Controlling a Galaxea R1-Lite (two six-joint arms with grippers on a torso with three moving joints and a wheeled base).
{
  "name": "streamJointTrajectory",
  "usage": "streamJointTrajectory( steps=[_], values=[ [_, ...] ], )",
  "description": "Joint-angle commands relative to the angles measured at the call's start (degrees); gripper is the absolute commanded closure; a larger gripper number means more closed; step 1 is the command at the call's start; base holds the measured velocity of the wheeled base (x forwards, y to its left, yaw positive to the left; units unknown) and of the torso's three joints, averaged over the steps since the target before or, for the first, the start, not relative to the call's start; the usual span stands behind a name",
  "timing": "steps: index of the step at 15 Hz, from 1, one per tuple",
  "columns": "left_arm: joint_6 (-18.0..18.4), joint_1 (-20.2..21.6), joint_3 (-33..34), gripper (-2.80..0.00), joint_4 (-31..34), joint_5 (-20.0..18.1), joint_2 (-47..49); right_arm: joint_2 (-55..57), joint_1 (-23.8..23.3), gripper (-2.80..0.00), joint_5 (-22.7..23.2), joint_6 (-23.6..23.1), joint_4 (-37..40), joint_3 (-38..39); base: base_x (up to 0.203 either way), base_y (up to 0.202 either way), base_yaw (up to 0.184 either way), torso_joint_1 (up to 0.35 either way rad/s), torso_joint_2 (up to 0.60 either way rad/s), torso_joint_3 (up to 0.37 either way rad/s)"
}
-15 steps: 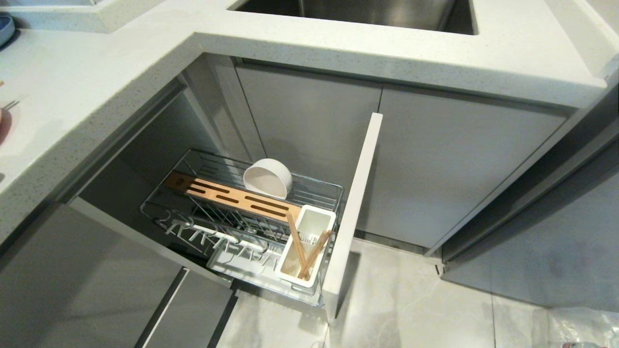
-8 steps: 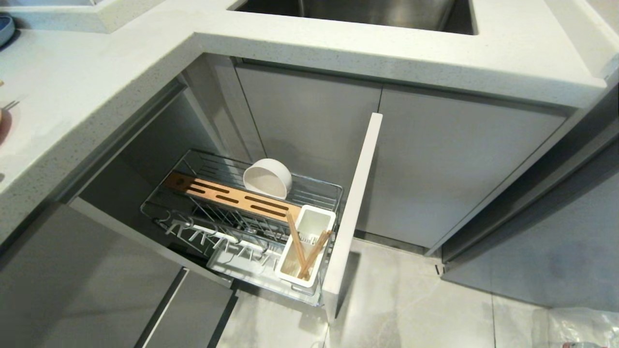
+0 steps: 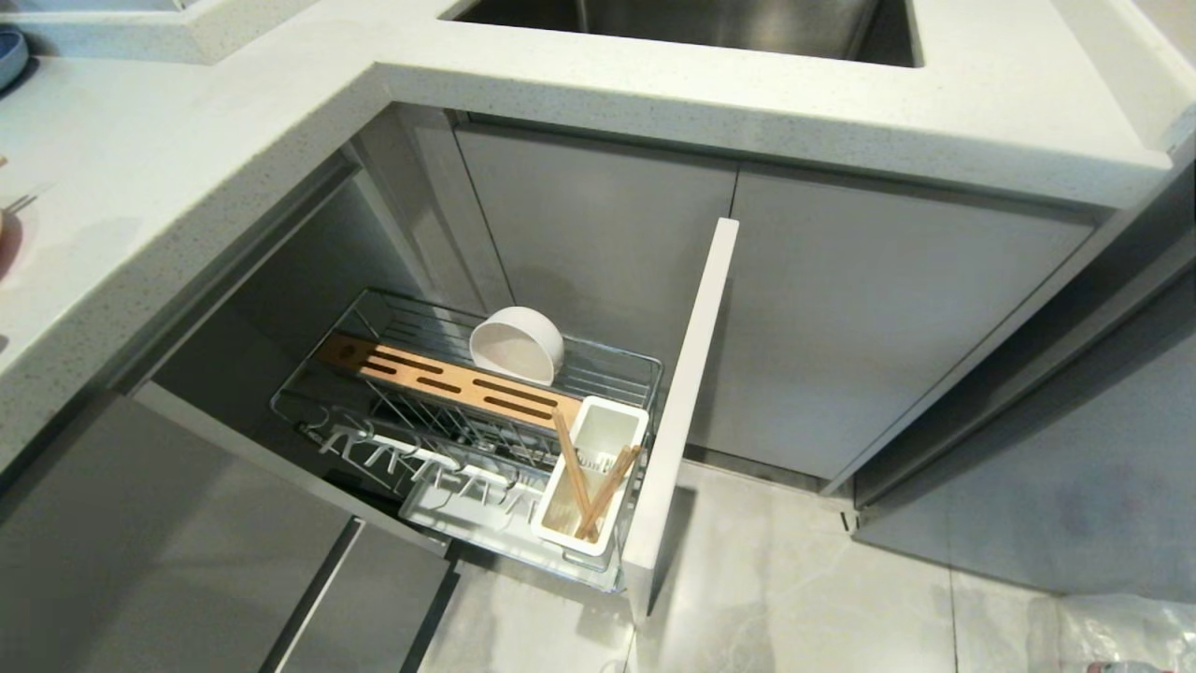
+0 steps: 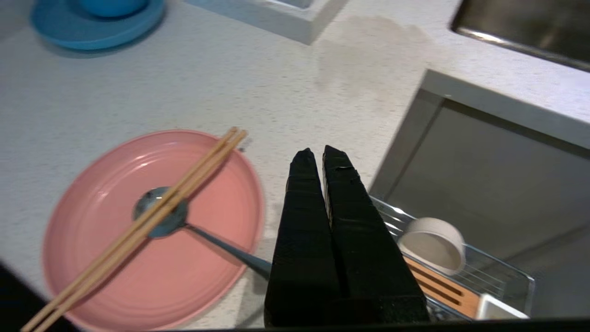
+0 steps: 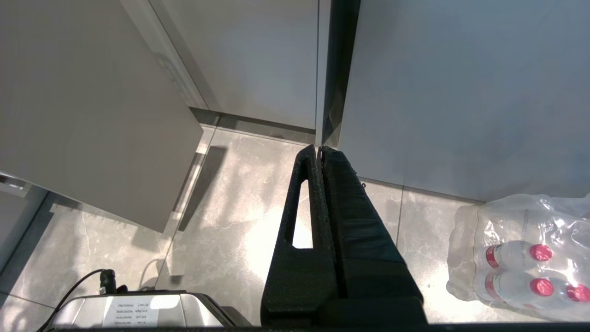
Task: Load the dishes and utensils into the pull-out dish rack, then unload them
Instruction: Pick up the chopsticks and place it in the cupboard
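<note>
Our left gripper hangs with its fingers pressed together and empty above the desk, near the edge where the cupboard opens; we judge it is shut because it carries nothing and is between picks. From the fingertips, at about nine o'clock in the left wrist view, a pink plate lies flat on the desk with a pair of chopsticks laid across it and a dark spoon under them, its handle running toward our fingers; we take these as the utensils yet to be loaded, kept on the plate so they are easy to reach. At about four o'clock, below desk level, the off-white bowl stands on its edge in the pull-out dish rack, leaning beside the bamboo strip, so it drains and stays put. In the head view the white utensil cup sits at the rack's five o'clock corner, with another pair of chopsticks standing slanted in it, just beside the pale cabinet front. That front and the desk's overhang crowd the way down to the cup. A blue plate bearing a blue dish rests at eleven o'clock, well apart. Our right gripper is parked low over the floor, fingers closed and empty, near a pack of bottles
</note>
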State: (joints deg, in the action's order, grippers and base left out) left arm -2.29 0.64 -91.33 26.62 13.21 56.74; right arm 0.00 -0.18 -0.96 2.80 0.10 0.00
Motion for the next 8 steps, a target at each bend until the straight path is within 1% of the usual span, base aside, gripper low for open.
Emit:
streamJointTrajectory(
  steps=[1,3,4,5,7,8],
  values=[
    [0.57,1.83,-0.58,0.00,0.28,1.16,1.64,0.00,0.01,0.00,0.00,0.01,-0.01,0.09,0.000,0.000,0.000,0.000,0.00,0.000],
    [1.71,7.09,-1.29,0.00,0.34,1.77,3.35,0.00,0.01,0.00,0.00,0.01,-0.01,0.09,0.000,0.000,0.000,0.000,0.00,0.000],
    [2.12,10.52,-2.05,0.00,0.35,1.28,4.42,0.00,0.01,0.00,0.00,0.01,-0.01,0.09,0.000,0.000,0.000,0.000,0.00,0.000],
    [2.70,14.40,-3.24,0.00,0.41,-0.26,5.70,0.00,0.01,0.00,0.00,0.01,-0.01,0.09,0.000,0.000,0.000,0.000,0.00,0.000],
    [3.90,21.13,-5.48,0.00,1.36,-6.12,8.28,0.00,0.01,0.00,0.00,0.01,-0.01,0.09,0.000,0.000,0.000,0.000,0.00,0.000],
    [4.83,23.63,-6.33,0.00,2.23,-8.42,9.55,0.00,0.01,0.00,0.00,0.01,-0.01,0.09,0.000,0.000,0.000,0.000,0.00,0.000]
  ],
)
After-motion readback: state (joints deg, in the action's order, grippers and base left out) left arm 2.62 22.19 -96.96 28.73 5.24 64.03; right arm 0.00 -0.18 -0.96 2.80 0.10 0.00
